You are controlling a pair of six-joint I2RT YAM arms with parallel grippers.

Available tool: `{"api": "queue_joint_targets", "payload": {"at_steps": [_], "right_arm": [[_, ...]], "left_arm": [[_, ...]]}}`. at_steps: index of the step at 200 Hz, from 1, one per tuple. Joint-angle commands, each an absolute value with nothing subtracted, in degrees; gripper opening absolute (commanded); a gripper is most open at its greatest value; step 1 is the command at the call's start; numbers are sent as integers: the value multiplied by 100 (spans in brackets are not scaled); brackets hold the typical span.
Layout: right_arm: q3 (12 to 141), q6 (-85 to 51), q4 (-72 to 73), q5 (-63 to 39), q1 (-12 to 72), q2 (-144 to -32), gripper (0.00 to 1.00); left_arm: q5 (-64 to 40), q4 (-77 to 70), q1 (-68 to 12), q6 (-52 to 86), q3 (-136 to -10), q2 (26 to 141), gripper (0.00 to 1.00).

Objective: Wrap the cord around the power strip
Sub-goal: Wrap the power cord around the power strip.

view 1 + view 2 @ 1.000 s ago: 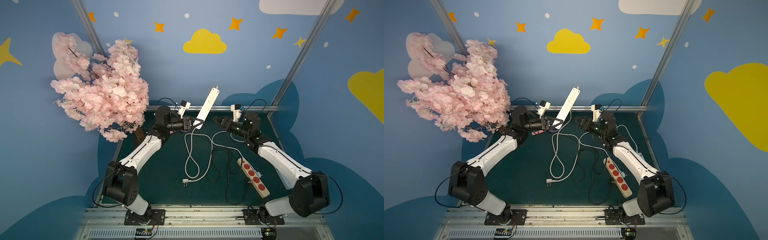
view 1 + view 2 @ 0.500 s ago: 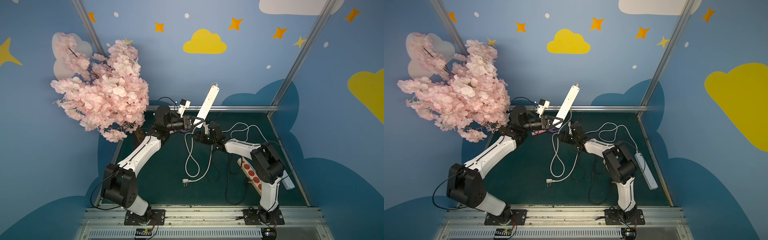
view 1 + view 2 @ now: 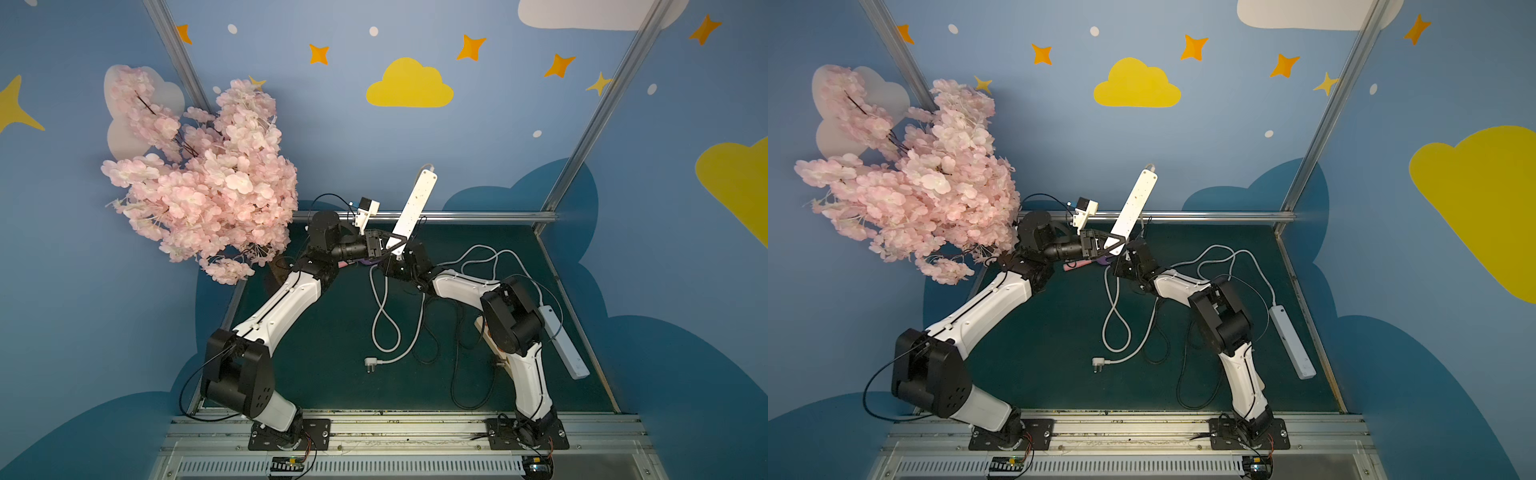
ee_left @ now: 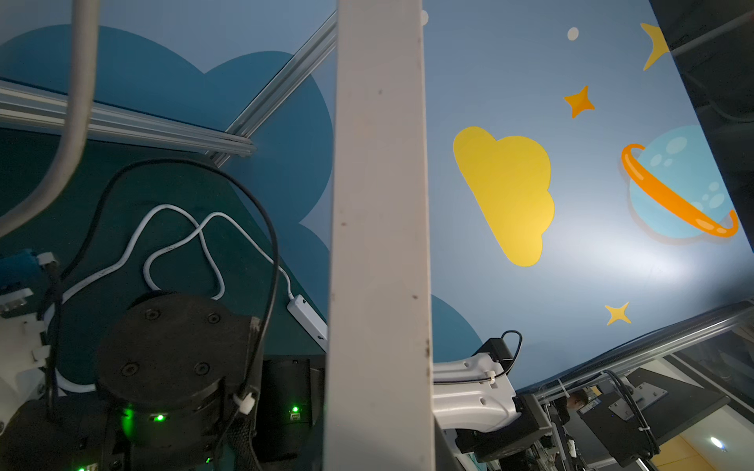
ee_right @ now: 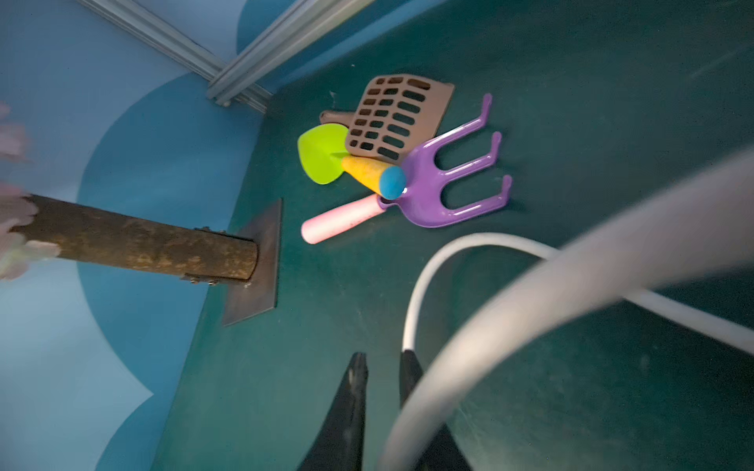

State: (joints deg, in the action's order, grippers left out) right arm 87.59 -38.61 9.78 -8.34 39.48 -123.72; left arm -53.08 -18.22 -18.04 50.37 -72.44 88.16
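The left gripper (image 3: 388, 246) clamps the lower end of the white power strip (image 3: 415, 203), holding it tilted up off the green mat (image 3: 332, 353) near the back rail. Its cord (image 3: 384, 316) hangs in loops down to a plug (image 3: 370, 363) lying on the mat. Just below the strip, the right gripper (image 5: 383, 357) has its jaws drawn nearly together, the cord meeting one fingertip (image 5: 408, 361); whether it is pinched cannot be told. Only the right wrist view shows the purple rake (image 5: 440, 191), green shovel (image 5: 322, 159) and brown scoop (image 5: 398, 116) in full.

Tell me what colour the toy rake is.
The rake is purple, its handle pink; clearest in the right wrist view.
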Motion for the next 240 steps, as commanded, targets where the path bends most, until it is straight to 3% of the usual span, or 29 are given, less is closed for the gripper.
{"api": "queue_joint_targets", "payload": {"at_steps": [1, 57, 106, 145, 200, 240], "right_arm": [[8509, -2905, 450, -709, 3997, -11833, 2], [7321, -242, -1228, -542, 4275, -9834, 0], [8362, 2543, -3809, 630, 4861, -8912, 0], [8768, 3875, -3737, 1340, 5074, -8226, 0], [10562, 4635, -4308, 1458, 4323, -8889, 0], [11895, 4372, -4769, 214, 3369, -9730, 0]], "left_arm": [[-5238, -1831, -1477, 4484, -7529, 8473, 3], [-4664, -98, -1045, 2771, -8177, 8681, 3], [-3057, 2660, -1136, 85, -9069, 9077, 3], [-2194, 3812, -1362, -1601, -8976, 9052, 2], [-3307, 4745, -1863, -3363, -8331, 8603, 3], [-4562, 5054, -2316, -3632, -8382, 8575, 3]]}}
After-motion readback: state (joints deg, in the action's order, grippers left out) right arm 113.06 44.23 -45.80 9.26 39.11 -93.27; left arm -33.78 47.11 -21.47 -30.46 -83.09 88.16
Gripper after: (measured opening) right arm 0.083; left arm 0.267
